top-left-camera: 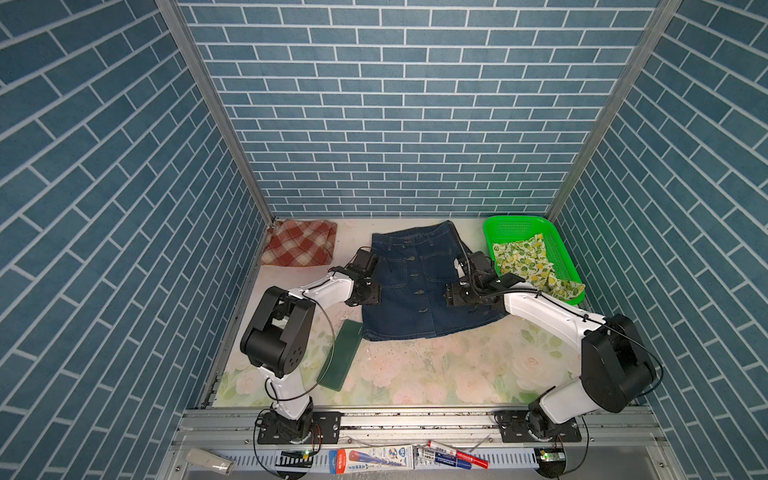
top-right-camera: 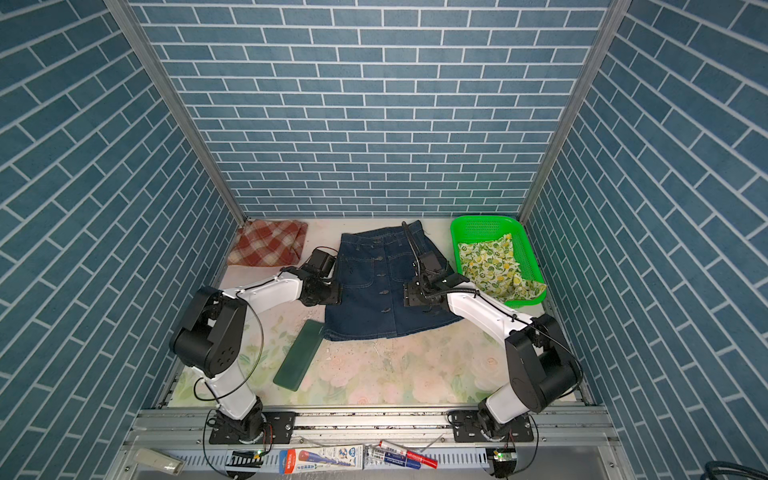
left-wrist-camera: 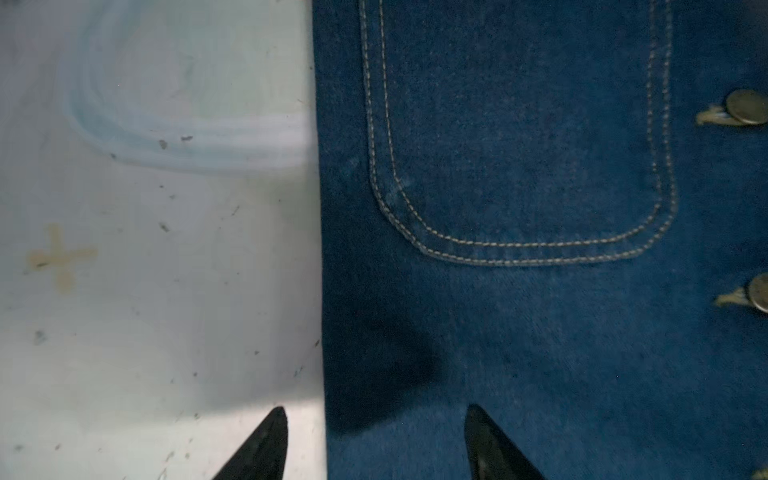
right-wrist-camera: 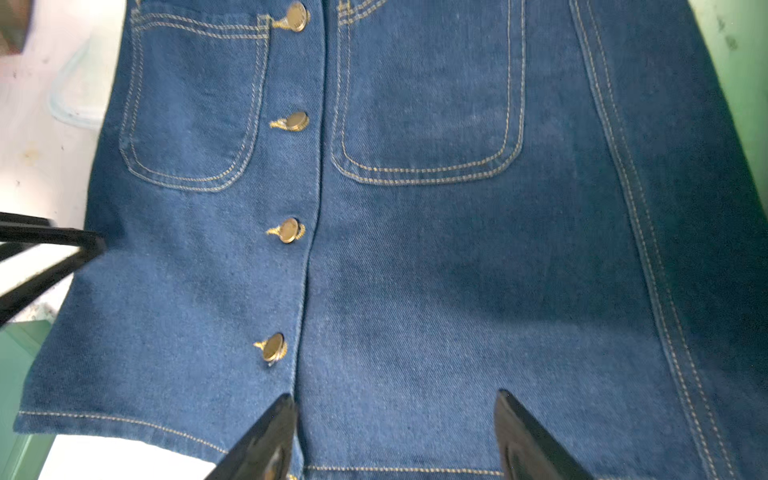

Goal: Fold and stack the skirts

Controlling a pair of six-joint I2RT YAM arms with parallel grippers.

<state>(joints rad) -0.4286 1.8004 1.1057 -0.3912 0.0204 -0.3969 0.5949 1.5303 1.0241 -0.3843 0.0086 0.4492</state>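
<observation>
The denim skirt (top-left-camera: 419, 286) lies spread flat, button side up, in the middle of the floral tabletop (top-left-camera: 415, 374), with its waistband toward the back wall and its hem toward the arms. Both arms reach over it from either side.

The left fingers (left-wrist-camera: 268, 449) stand moderately apart and straddle the skirt's side edge: one tip is over bare tabletop, the other over denim below a stitched pocket. Nothing is gripped between them. The right fingers (right-wrist-camera: 272, 440) are also spread fairly wide, over the cloth near the hem, with one tip beside the line of metal buttons. They hold nothing.

The plaid skirt (top-left-camera: 299, 243) sits folded in the back left corner, well apart from the denim one. The lemon-print skirt (top-left-camera: 528, 259) lies crumpled in the green basket (top-left-camera: 511, 224) at the back right, one corner hanging over the rim. A dark green pad (top-left-camera: 343, 353) lies just beside the denim skirt's hem on the left.
</observation>
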